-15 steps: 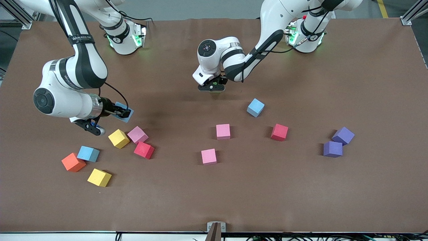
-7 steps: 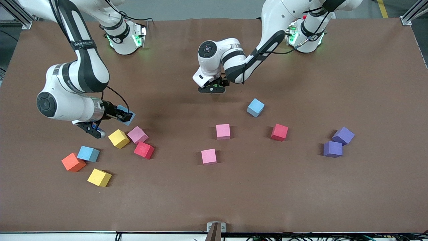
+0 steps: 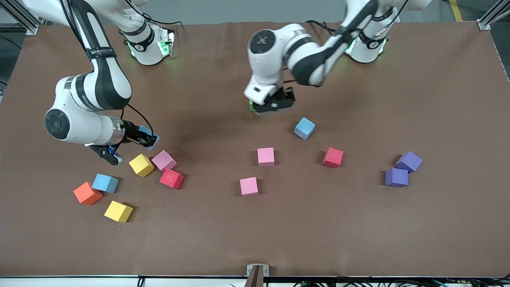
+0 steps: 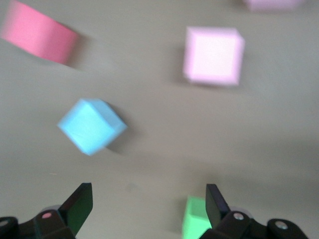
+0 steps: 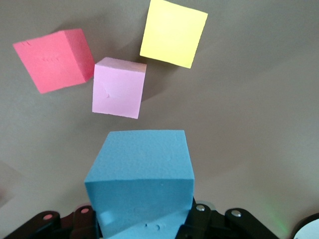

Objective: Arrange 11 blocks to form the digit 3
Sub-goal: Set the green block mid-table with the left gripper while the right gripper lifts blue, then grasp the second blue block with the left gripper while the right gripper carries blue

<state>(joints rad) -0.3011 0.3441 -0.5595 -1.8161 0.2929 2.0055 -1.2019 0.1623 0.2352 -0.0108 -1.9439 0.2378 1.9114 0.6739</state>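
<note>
From the front, my right gripper (image 3: 148,138) clamps a light blue block (image 3: 150,136) above the table (image 3: 438,99); my left gripper (image 3: 275,104) hangs over the green block (image 3: 251,106). My left wrist view shows its jaws spread wide, empty.

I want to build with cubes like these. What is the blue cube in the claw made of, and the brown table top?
The light blue cube in the right gripper looks like soft matte foam: dull, finely grainy faces with small dents. The table cover looks like matte brown paper or felt; faint ripples show.
</note>
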